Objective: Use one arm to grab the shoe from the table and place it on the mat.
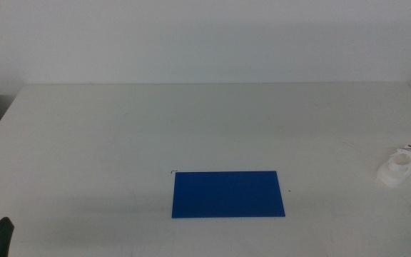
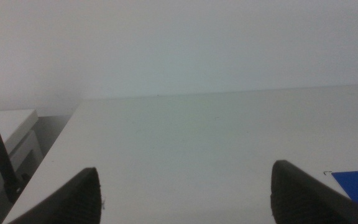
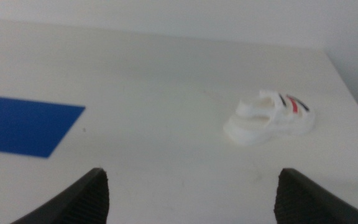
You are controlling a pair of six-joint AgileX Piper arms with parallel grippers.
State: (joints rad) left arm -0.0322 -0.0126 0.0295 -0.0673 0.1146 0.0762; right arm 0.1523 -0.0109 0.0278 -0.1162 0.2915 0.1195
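Your right tool (image 3: pixel 188 205) was spread wide and empty; you needed to approach the shoe (image 3: pixel 270 119) squarely across its sides, low over the tabletop (image 3: pixel 166 81).

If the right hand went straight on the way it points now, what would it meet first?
Probably only bare table: the open right hand aims between the mat and the shoe, though depth is unclear.

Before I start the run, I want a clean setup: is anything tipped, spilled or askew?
Nothing stands out. The shoe sits upright on its sole near the table's right edge, apart from the mat, which lies flat and square. Both grippers wait with jaws open.
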